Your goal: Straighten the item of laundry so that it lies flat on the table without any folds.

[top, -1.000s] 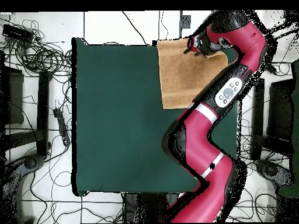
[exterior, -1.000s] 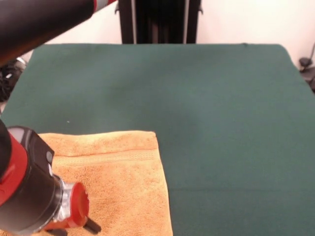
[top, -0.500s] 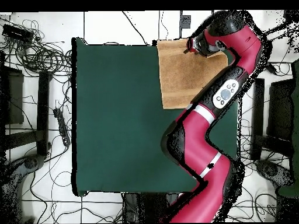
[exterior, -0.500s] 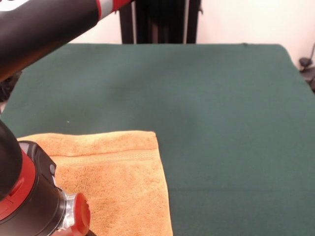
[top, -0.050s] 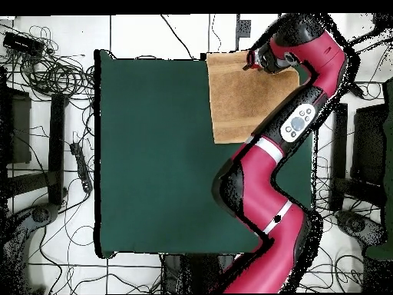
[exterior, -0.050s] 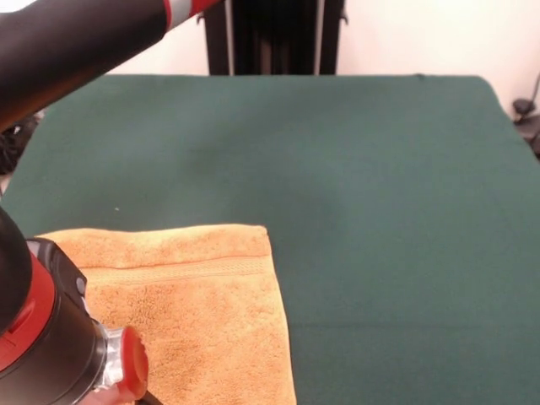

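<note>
The item of laundry (exterior, -0.050s: 198,316) is an orange-tan towel at the front view's lower left, with a woven band (exterior, -0.050s: 181,270) running across near its far edge. Overhead, the towel (top, -0.050s: 236,96) lies at the table's upper right corner, its top edge along the table's edge. What shows of it looks smooth; the arm hides its right part. The gripper (top, -0.050s: 250,63) hangs over the towel near that top edge. In the front view only the arm's black and red wrist (exterior, -0.050s: 63,346) shows, over the towel's left part. The table (exterior, -0.050s: 363,169) is covered in dark green cloth.
The red arm (top, -0.050s: 269,169) crosses the table's right side in the overhead view, from the bottom edge up to the towel. A black arm link (exterior, -0.050s: 76,42) spans the front view's upper left. Cables (top, -0.050s: 54,73) lie on the floor past the green table (top, -0.050s: 153,154).
The wrist has sunk lower and leftward in the front view, and the dark gripper tip has slipped almost out at the bottom. The towel has not moved.
</note>
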Robot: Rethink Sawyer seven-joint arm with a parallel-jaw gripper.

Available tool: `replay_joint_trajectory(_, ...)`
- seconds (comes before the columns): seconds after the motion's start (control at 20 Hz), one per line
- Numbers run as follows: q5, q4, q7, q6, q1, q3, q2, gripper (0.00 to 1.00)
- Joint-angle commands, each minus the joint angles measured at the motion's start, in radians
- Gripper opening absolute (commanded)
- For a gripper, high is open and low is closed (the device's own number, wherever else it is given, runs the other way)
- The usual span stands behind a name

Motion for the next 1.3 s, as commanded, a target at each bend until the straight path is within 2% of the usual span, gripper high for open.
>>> replay_joint_trajectory(0.05,-0.124,-0.101,-0.43,0.068,0.014,-0.03,-0.043,1.0)
replay_joint_trajectory(0.35,-0.192,-0.103,-0.687,0.018,-0.027,0.02,-0.013,1.0)
replay_joint_trajectory(0.55,-0.259,-0.092,-0.819,0.049,-0.043,0.041,-0.016,1.0)
replay_joint_trajectory(0.8,-0.324,-0.079,-0.917,0.092,-0.049,0.056,-0.023,1.0)
replay_joint_trajectory(1.3,-0.327,-0.093,-0.985,0.061,-0.057,0.1,-0.001,1.0)
